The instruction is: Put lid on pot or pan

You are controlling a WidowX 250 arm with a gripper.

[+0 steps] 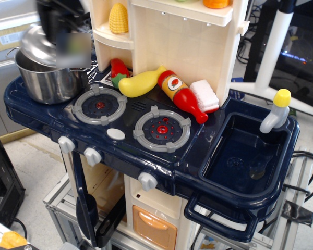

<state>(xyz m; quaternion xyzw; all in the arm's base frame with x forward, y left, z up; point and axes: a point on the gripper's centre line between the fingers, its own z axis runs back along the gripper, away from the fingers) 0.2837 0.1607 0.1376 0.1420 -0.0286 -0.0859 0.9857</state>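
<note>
The steel pot [48, 82] stands at the back left corner of the toy stove, left of the left burner. The shiny domed lid [37, 48] hangs tilted just over the pot's mouth, its left edge low over the rim. My gripper [62, 39] is dark and motion-blurred right above the pot and is shut on the lid. The lid's knob is hidden by the gripper.
Two burners [99, 104] [162, 129] lie on the dark blue stove top. A yellow banana [141, 82], a red ketchup bottle [182, 94] and a white sponge [204, 96] lie at the back. A sink [245, 156] with a yellow-topped tap [277, 109] is at right. Shelves hold a corn cob [118, 18].
</note>
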